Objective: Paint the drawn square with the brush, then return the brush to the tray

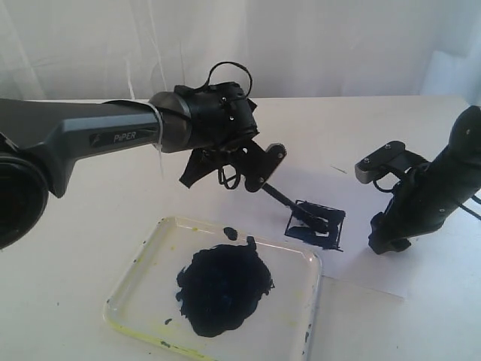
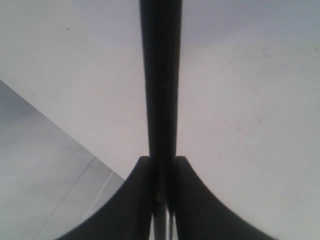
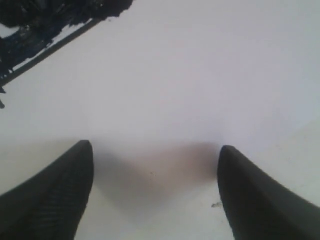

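Exterior view: gripping thin black brush (image 1: 289,201) tight with left gripper (image 1: 263,174), tip on tilted part-painted square (image 1: 317,226). Holding right gripper (image 1: 391,244) spread wide, empty.

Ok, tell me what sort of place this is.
Most likely a robot test bench in a lab, not an art studio: the left arm and right arm work over a plain white table, a white curtain hangs behind, and the props are a paint tray, a brush and a paper sheet.
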Tool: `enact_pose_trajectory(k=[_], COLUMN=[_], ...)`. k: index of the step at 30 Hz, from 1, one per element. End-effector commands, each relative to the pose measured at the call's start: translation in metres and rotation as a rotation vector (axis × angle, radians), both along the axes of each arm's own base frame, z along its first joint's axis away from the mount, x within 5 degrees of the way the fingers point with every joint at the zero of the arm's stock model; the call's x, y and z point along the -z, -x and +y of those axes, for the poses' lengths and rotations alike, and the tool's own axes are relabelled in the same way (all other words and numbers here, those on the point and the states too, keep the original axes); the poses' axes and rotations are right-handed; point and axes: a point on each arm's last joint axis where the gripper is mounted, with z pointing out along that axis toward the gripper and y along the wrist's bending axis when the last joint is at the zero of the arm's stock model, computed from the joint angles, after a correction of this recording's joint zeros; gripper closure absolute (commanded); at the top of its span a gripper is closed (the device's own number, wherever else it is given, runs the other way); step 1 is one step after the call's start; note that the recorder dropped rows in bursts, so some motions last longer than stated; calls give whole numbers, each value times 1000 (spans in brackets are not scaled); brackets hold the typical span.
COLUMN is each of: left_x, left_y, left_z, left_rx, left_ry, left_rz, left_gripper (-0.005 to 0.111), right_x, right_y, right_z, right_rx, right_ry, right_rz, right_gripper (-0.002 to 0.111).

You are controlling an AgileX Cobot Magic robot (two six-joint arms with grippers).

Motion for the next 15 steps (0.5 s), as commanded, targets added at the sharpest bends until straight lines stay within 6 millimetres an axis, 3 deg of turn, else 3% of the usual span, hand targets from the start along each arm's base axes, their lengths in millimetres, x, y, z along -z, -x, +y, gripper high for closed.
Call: enact_pose_trajectory(k=[1, 15], left_x=[-6, -18], left_y=[-3, -4], left_z=[5, 4], left_rx=[-47, -93], left_ry=[-37, 53], left_rz=[-55, -115], left_gripper=[107, 107], right_x=[7, 7], right_y=[2, 2], right_z=[-2, -2], right_rx=[-18, -18], right_ry=[18, 18], right_rz=[22, 22], right_gripper=[42, 42])
